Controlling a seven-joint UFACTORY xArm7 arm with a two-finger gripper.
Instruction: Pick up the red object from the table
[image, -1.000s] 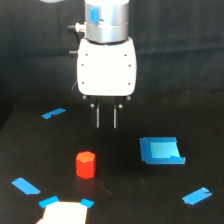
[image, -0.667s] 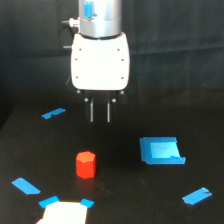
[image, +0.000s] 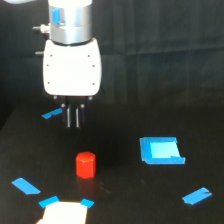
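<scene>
The red object (image: 85, 164), a small red-orange block, stands upright on the black table (image: 117, 202) toward the exterior view's lower left. My gripper (image: 73, 117) hangs under a white body, above the block, farther back and slightly to the exterior view's left. Its two thin fingers (image: 68, 117) point straight down. A narrow gap shows between them and nothing is in it. The gripper does not touch the block.
A blue square patch (image: 161, 150) lies to the exterior view's right of the block. Blue tape strips lie at the back left (image: 52, 114), front left (image: 26, 186) and front right (image: 196, 196). A white sheet (image: 62, 214) with blue-taped corners sits at the bottom edge.
The gripper has shifted toward the exterior view's left, and the gap seen between its fingers looks narrower. The red block has not moved.
</scene>
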